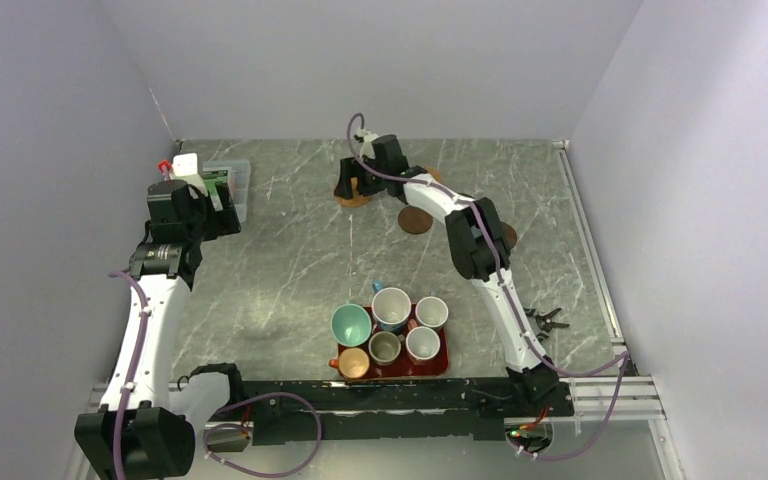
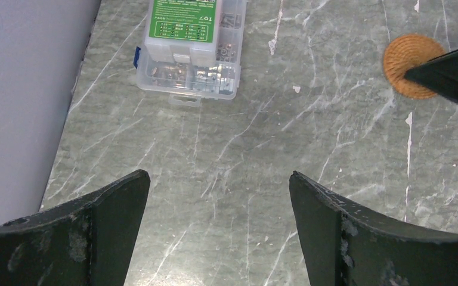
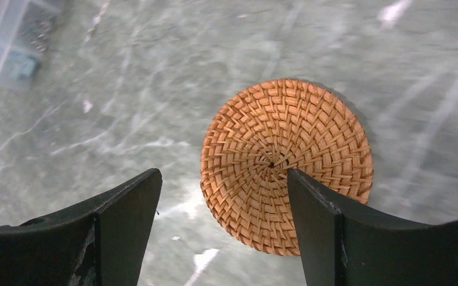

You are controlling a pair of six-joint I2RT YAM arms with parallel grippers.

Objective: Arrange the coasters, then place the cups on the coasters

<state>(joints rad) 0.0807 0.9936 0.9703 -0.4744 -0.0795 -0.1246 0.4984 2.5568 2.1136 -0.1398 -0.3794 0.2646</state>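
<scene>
My right gripper [image 3: 223,179] is open and slides a woven orange-tan coaster [image 3: 286,161] over the table; its right finger overlaps the disc and its left finger is over bare table. In the top view this coaster [image 1: 356,199] lies far back at centre under that gripper [image 1: 348,186]. A dark brown coaster [image 1: 416,219] lies to its right, and another [image 1: 509,236] peeks from behind the right arm. Several cups stand on a red tray [image 1: 443,366]: large white [image 1: 391,307], teal [image 1: 351,324], orange [image 1: 353,362]. My left gripper [image 2: 219,179] is open over bare table with nothing in it.
A clear plastic parts box [image 2: 191,47] with a green label sits at the back left by the wall, just ahead of my left gripper. A small black object [image 1: 546,320] lies near the right rail. Walls close in the table on three sides.
</scene>
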